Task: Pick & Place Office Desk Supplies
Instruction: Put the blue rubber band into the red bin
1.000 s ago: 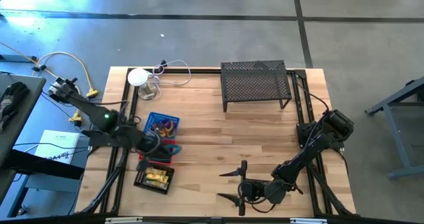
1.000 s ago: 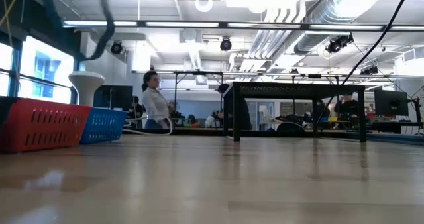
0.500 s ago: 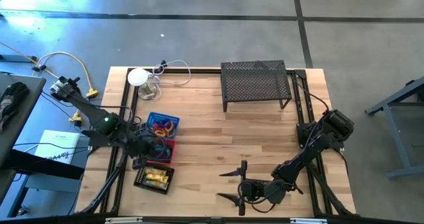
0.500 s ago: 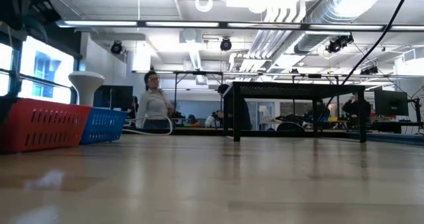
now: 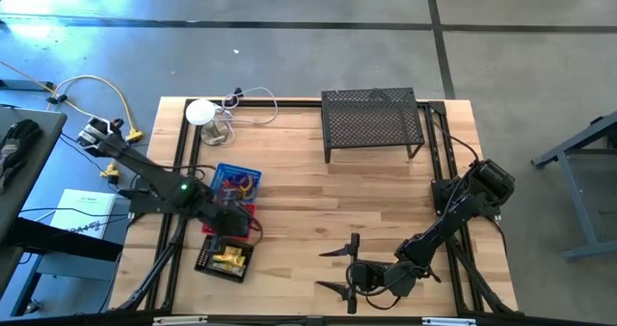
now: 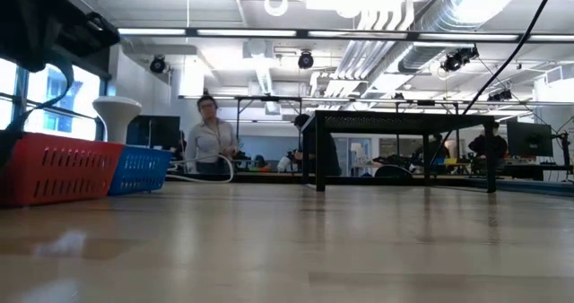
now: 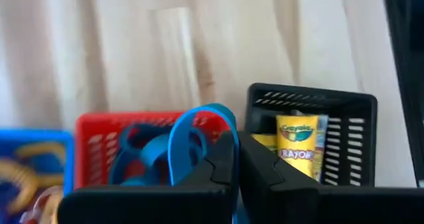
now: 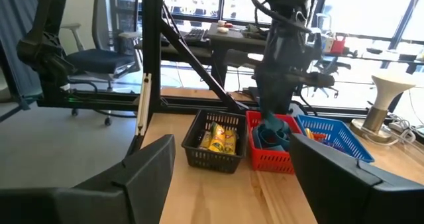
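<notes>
Three small baskets stand in a row at the table's left: a blue one (image 5: 237, 179) with small rings, a red one (image 5: 229, 213) with blue loops, and a black one (image 5: 224, 258) with yellow tubes (image 7: 299, 144). My left gripper (image 7: 236, 161) hangs over the red basket (image 7: 112, 141), pointing steeply down, shut on a blue elastic loop (image 7: 182, 141). My right gripper (image 5: 349, 266) waits open near the table's front edge, level, with nothing between its fingers. My left gripper pinches the blue loop's band (image 7: 215, 112) between its two shut fingers, coming at it on a slant from above. The loop stands out past the fingertips as an open ring over the red basket. Whether it touches the loops in the basket, I cannot tell.
A black mesh shelf (image 5: 371, 122) stands at the far middle of the table. A white round device (image 5: 201, 112) with a cable sits at the far left corner. The bare wood between the baskets and my right gripper is free. People move in the room beyond the table.
My left gripper has sunk toward the red basket and tipped more steeply downward, staying shut. In the low view the arm has come into the upper left corner.
</notes>
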